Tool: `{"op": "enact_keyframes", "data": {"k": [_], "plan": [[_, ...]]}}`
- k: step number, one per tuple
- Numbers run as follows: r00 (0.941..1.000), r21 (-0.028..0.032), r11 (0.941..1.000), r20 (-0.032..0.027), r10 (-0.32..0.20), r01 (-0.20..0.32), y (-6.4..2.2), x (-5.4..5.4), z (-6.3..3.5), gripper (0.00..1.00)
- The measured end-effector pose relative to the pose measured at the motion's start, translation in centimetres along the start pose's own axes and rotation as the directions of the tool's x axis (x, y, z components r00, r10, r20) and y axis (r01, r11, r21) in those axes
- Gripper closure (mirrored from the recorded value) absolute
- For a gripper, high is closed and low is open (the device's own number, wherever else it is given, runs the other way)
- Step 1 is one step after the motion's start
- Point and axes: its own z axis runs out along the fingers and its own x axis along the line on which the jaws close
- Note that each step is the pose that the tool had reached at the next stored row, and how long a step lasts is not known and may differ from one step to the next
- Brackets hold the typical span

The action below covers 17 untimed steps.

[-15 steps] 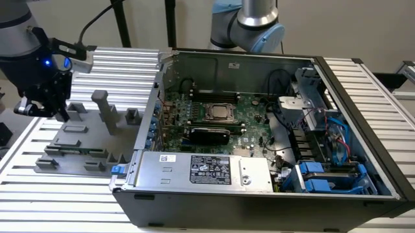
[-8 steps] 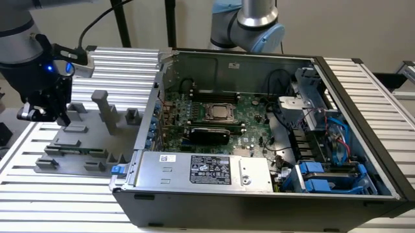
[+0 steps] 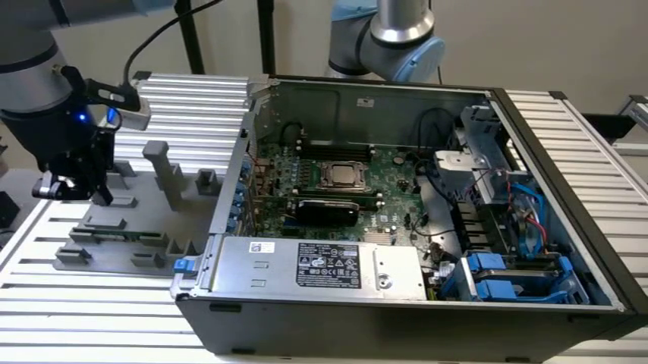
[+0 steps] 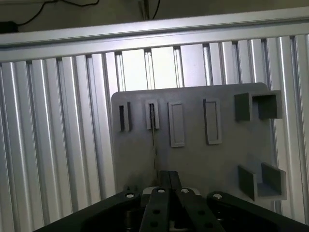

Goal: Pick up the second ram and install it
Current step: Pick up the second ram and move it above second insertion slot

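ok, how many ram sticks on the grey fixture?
1. The second ram sits in the grey fixture at the exterior view's left, near the gripper. Its blocks may hide others.

No wording can be read from where I stand. The black rectangular label on the silver metal power supply box, at the front of the open dark grey computer case, carries white print and small round marks, all too fine to make out. Just beside that label, towards the exterior view's left, a small white sticker has dark print, equally unreadable.
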Motion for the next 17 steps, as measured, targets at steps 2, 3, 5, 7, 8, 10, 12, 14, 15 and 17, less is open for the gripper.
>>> {"op": "enact_keyframes", "data": {"k": [2,3,5,7,8,10,12,14,15,17], "plan": [[0.9999,0.0,0.9999,-0.0005,-0.011,0.011,-0.11,0.0,0.27,0.0],[0.9998,-0.0002,0.9998,-0.0008,-0.018,0.018,-0.15,0.1,0.44,0.0],[0.9995,-0.0004,0.9995,-0.0014,-0.032,0.032,-0.23,0.1,0.8,0.0],[0.999,-0.0007,0.999,-0.0021,-0.045,0.045,-0.28,0.1,1.15,0.0],[0.9986,-0.0009,0.9986,-0.0024,-0.052,0.052,-0.29,0.1,1.35,0.0],[0.998,-0.001,0.998,-0.0029,-0.064,0.064,-0.32,0.2,1.71,0.0],[0.9973,-0.0013,0.9973,-0.0034,-0.074,0.074,-0.34,0.2,2.07,0.0],[0.9967,-0.0014,0.9967,-0.0037,-0.081,0.081,-0.36,0.3,2.44,0.0],[0.9965,-0.0015,0.9965,-0.0039,-0.084,0.084,-0.37,0.3,2.61,0.0],[0.9961,-0.0015,0.9961,-0.004,-0.088,0.088,-0.39,0.3,2.98,0.0]]}}
